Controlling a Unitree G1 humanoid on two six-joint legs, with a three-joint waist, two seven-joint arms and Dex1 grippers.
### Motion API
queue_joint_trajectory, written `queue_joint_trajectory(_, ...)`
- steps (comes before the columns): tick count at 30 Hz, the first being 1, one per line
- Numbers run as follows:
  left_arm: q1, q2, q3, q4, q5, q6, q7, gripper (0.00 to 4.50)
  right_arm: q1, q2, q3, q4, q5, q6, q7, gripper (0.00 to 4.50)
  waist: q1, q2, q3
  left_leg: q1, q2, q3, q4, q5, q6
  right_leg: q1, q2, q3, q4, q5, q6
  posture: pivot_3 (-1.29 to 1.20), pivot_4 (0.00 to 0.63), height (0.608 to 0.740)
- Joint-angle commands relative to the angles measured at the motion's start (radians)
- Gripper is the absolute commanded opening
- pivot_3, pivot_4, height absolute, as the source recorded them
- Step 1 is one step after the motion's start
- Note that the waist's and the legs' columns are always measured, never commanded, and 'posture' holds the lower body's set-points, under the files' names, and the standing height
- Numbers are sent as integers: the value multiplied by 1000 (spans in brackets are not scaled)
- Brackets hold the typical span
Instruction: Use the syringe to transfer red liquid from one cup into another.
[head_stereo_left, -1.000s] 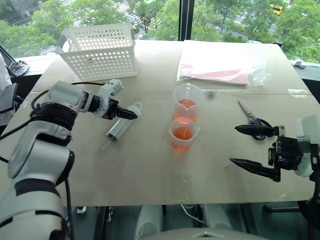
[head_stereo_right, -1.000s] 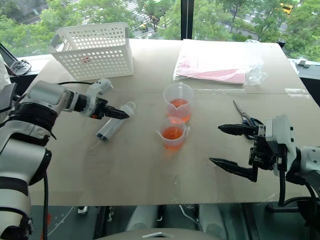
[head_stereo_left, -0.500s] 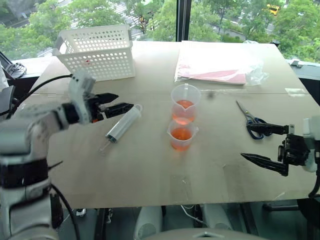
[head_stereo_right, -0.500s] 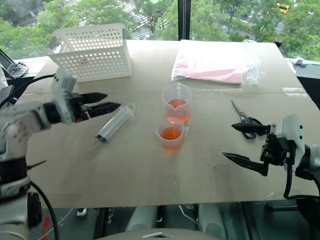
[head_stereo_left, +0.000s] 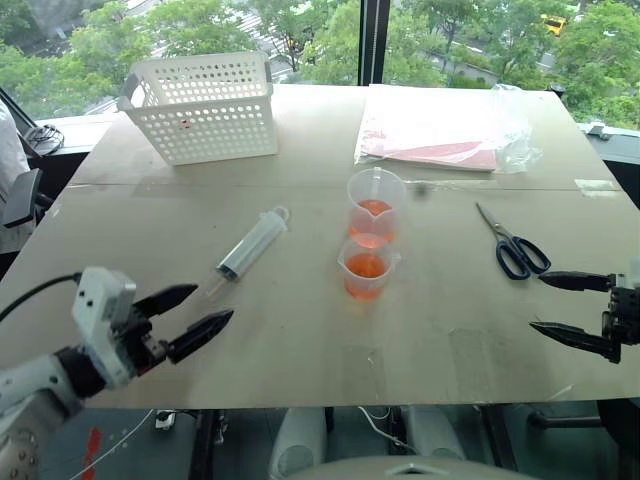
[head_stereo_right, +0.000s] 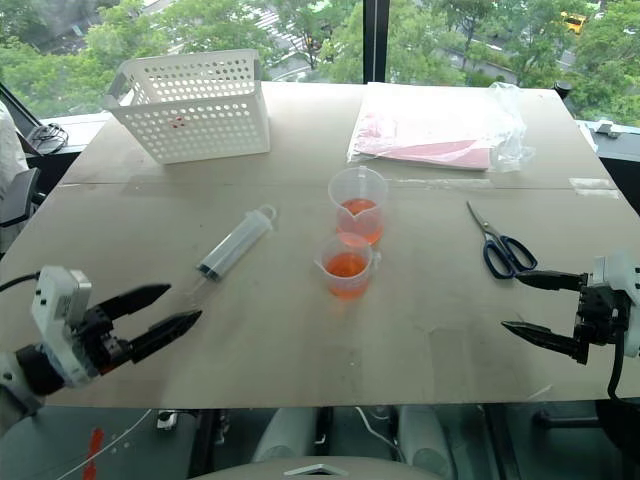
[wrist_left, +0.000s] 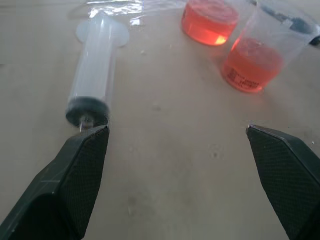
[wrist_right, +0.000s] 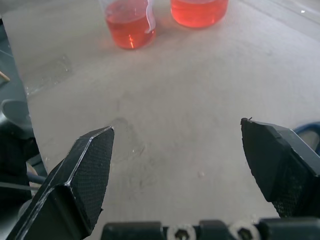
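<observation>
The clear syringe (head_stereo_left: 252, 244) lies slantwise on the table, left of the cups, held by nothing. The taller cup (head_stereo_left: 376, 205) stands behind the shorter cup (head_stereo_left: 366, 267); both hold red liquid (head_stereo_left: 366, 266). My left gripper (head_stereo_left: 190, 315) hangs open near the table's front left edge, well short of the syringe. My right gripper (head_stereo_left: 558, 303) is open at the front right, past the scissors. In the left wrist view the syringe (wrist_left: 95, 70) and both cups (wrist_left: 252, 60) lie ahead of the open fingers (wrist_left: 75, 175). The right wrist view shows the cups (wrist_right: 131, 22) far ahead.
A white perforated basket (head_stereo_left: 204, 104) stands at the back left. A clear plastic bag with pink sheets (head_stereo_left: 440, 130) lies at the back right. Blue-handled scissors (head_stereo_left: 512, 244) lie right of the cups. A person's sleeve (head_stereo_left: 10, 160) shows at the far left edge.
My left gripper has drawn back from the syringe toward the table's front left edge, leaving the syringe lying. My right gripper has moved outward to the right and down.
</observation>
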Motion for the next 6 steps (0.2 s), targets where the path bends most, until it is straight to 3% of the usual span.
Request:
queue_joint_trajectory(1,68,-33,29,-4,30,-114,0,4477,31,4,-63,24,-14,-43,16,4342,0,0,0,0,0,0,0,0,0,0,0,0,0,0,0,0,150,740)
queue_joint_trajectory(6,128,-66,-1,8,80,-231,18,4477,72,34,-69,15,-26,-61,-11,4342,-1,0,-1,0,0,-1,0,0,0,0,0,0,0,0,0,0,150,740)
